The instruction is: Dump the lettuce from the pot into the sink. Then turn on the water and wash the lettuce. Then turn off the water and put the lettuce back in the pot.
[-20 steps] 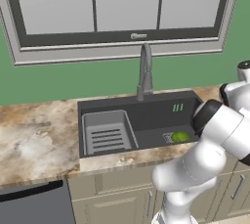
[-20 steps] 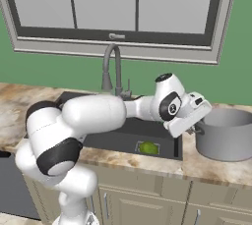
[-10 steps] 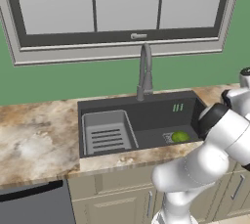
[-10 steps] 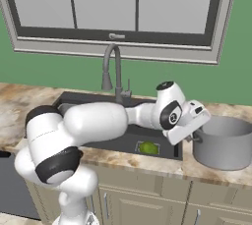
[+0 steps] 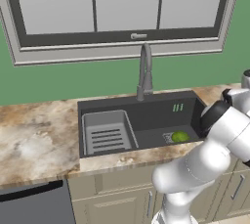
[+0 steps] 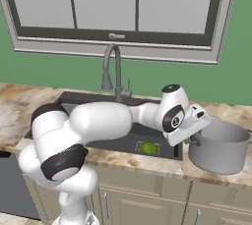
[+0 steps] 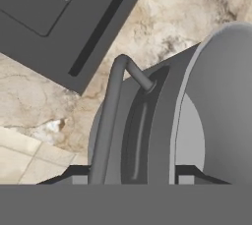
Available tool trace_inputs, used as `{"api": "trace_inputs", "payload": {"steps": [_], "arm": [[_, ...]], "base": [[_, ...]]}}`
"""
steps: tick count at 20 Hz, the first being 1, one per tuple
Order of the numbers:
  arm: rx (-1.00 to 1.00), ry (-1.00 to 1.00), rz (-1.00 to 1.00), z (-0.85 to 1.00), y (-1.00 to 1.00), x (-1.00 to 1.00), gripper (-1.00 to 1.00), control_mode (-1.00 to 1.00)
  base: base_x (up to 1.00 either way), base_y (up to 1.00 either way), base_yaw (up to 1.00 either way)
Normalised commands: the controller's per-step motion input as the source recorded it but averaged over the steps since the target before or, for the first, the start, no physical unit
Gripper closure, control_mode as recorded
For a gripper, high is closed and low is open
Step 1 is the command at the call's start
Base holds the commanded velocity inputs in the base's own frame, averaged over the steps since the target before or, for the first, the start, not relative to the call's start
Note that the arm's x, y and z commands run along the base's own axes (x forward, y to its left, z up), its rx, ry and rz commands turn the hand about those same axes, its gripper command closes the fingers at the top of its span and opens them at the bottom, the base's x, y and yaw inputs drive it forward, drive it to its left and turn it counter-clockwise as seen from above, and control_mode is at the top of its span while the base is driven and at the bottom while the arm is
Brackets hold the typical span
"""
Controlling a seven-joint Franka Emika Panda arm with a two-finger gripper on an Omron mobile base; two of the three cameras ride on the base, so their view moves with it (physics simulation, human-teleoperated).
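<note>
Pincer [image 6: 193,138] at the end of the white arm sits at the left rim of the pot [image 6: 219,148], where the pot's dark looped handle [image 7: 110,116] is; in the hand view the handle runs up between the two fingertips [image 7: 69,176], which stand on either side of it with gaps showing, so the jaws are parted around the handle, and whether they actually press on it I cannot tell. That silver-grey pot stands upright on the marbled desk [image 6: 216,170], just to the right of the sink [image 5: 146,120] and close to the desk's front edge. Its inside is only partly visible from these angles. The lettuce [image 5: 180,136], a small bright-green ball, lies on the floor of the sink basin near its front right corner, resting on the square drain grate [image 5: 168,137]; the right base view shows it [image 6: 148,147] just behind the front rim of the sink, well left of the pot. A light-grey slotted rack [image 5: 106,132] occupies the left part of the basin. The tall gooseneck faucet [image 5: 144,71] rises from the back edge of the sink, under the window [image 5: 122,8], with no water visible running from it.
</note>
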Motion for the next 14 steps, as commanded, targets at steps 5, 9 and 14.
{"api": "trace_inputs", "payload": {"steps": [5,9,14], "arm": [[0.03,-0.07,0.0,-0.1,0.0,0.01,1.0,-1.0],[0.01,-0.12,0.0,-0.14,0.0,0.0,1.0,-1.0],[0.01,-0.18,0.0,-0.19,0.0,0.01,1.0,-1.0]], "base": [[0.0,0.0,0.0],[0.0,0.0,0.0],[0.0,0.0,0.0]]}}
